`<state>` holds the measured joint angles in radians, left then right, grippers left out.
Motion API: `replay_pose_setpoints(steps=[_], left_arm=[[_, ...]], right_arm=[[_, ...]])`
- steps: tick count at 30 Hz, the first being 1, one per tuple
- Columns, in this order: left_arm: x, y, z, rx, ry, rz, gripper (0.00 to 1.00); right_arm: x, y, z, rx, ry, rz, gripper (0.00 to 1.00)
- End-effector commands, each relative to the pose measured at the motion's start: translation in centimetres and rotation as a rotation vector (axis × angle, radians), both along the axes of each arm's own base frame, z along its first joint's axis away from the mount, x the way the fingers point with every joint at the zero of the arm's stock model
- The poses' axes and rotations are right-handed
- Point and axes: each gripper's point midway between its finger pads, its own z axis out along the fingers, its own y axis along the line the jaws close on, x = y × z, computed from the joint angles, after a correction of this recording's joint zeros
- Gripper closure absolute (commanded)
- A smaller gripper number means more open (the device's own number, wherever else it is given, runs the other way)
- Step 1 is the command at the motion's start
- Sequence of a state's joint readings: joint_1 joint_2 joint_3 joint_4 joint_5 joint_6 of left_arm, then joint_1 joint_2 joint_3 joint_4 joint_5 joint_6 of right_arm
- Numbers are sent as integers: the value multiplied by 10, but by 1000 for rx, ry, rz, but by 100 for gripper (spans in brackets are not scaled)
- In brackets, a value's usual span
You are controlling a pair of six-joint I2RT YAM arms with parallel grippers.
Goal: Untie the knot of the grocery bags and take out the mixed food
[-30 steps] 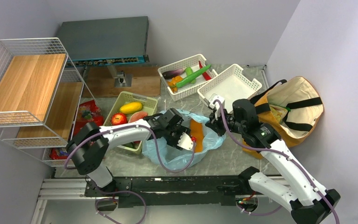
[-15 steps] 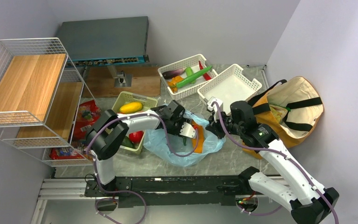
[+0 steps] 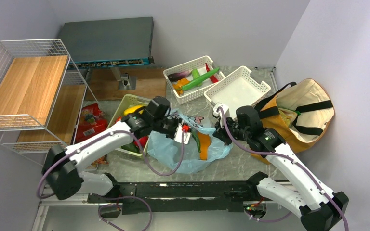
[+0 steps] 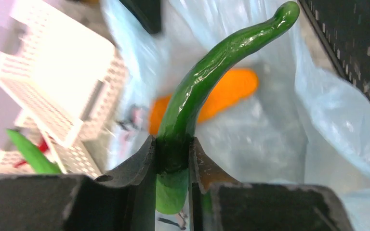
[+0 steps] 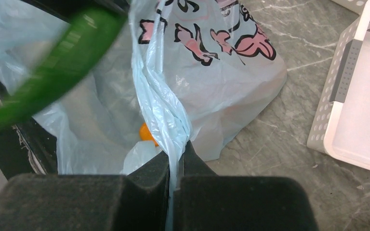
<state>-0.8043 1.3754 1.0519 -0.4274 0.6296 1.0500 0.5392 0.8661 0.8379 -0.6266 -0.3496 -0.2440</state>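
Marble table (image 3: 238, 166), white basket (image 3: 238, 91) nearby: left pincer (image 4: 172, 149) clamps green pepper (image 4: 207, 77), right pincer (image 5: 176, 156) blue bag (image 5: 231, 91).

This looks like a robotics lab's test corner: pale walls (image 3: 250, 29) box in a marble-look table (image 3: 241, 166). The left arm (image 3: 99, 144) and right arm (image 3: 294, 168) are bolted to a dark rail (image 3: 183, 190), a grey network switch (image 3: 107, 41) behind.

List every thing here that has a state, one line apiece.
Left end effector, shut on green pepper.
Right end effector, shut on blue plastic bag.
Green pepper, held above the bag.
Blue plastic bag, untied, open.
Carrot, inside the bag.
Canvas tote, open.
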Motion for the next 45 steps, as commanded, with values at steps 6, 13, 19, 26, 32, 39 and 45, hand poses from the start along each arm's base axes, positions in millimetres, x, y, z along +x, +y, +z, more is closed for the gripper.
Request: replay_pose_setpoints(steps=[6,13,19,26,32,39,45], left_arm=[[2,-33,196,-659,240,150,100],[193,-39,216,-638,145,705,100],[322,-13,114,-417,-27,938,100],[386,8,44,-366,39,1024,87],[370,-2,49,-364,94,937,5],[280,16,127,-413,256,852,1],[169,44,146,-412,425,785,1]], right_arm=[[3,1,-1,5,-29,10,100],[-3,-7,-15,-38,-37,29,100],[5,-9,-8,-59,-55,5,100],[19,-12,-5,-101,-75,-25,100],[32,-17,4,-151,-82,-36,100],[44,-42,15,-231,-77,-63,70],[37,-40,61,-224,-155,7,19]])
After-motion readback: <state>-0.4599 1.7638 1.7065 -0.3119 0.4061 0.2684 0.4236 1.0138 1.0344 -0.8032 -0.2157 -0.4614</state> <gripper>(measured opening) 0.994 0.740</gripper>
